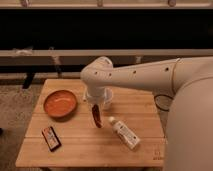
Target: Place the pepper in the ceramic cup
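Centre frame, the gripper (95, 105) is closed on the top of the pepper (96, 118), which hangs just below-left of the ceramic cup (107, 99). It probably needs raising and centring over the rim before release.

Print on the packet (51, 137) and bottle (125, 134) is unreadable.

1. Single camera view: set high beyond the near edge of the light wooden slatted desk (85, 146), facing obliquely down toward its far edge.
2. Medium range; the white robot arm (140, 77) covers the near right corner.
3. Gripper (96, 105) appears mid-frame, above the desk centre.
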Robot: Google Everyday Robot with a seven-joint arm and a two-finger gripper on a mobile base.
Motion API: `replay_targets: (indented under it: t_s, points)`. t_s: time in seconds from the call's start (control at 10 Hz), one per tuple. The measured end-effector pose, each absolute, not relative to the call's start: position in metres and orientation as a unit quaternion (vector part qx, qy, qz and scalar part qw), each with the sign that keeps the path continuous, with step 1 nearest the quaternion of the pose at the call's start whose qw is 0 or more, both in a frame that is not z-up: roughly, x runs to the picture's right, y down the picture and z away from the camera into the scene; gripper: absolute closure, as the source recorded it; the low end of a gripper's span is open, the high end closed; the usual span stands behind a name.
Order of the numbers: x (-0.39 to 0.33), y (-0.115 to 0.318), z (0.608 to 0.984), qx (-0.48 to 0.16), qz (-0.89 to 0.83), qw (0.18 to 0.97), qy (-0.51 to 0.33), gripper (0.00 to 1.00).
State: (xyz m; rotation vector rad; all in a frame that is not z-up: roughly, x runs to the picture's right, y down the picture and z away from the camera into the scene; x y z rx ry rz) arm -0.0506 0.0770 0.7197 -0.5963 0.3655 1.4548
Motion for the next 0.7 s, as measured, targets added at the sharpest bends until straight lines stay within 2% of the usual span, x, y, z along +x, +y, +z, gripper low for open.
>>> replay_targets:
  t_s: [0.3,0.7]
  points:
    - [-0.034,0.030,0.718,-0.251,0.663,0.691,0.141,1.00]
    - [-0.014,-0.011,0.753,-0.228,0.679,0.685,0.133,1.00]
